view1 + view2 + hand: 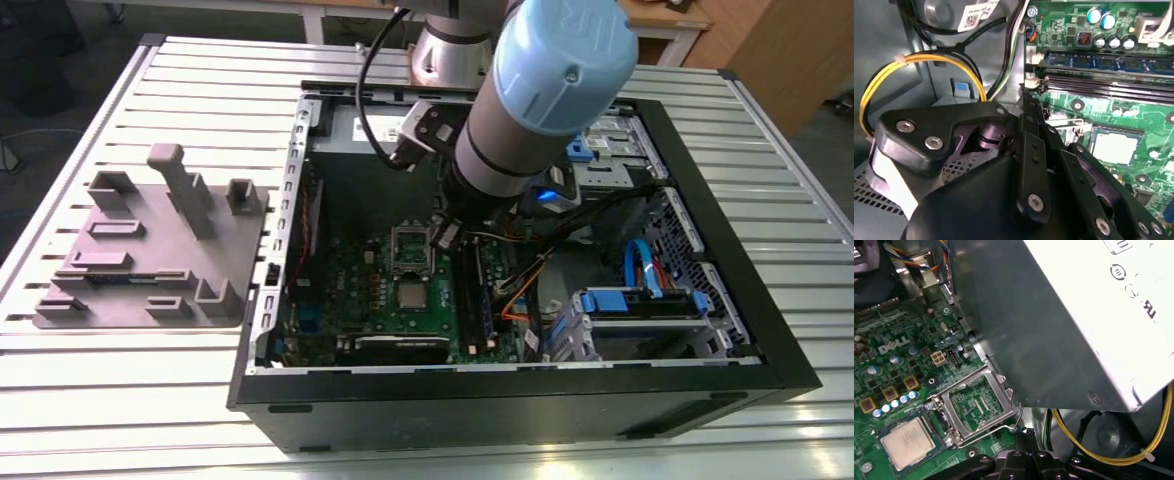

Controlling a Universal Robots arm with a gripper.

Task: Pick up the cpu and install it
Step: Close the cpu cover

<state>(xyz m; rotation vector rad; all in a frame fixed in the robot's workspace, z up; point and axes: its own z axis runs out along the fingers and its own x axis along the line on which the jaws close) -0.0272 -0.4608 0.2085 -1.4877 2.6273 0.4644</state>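
Slatted metal surface (120,390), open case (534,400): fingers (1030,115) narrow, empty, near open socket (981,407); level, square descent onto cpu (906,442) advisable.

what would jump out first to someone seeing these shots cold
The big arm reaching down into the open computer case on the slatted table, its pincer low over the green motherboard. Next, the cpu in the first wrist view: a silver square lying in its socket, beside the metal retention frame that stands flipped open. The grey power supply looms just past that frame.
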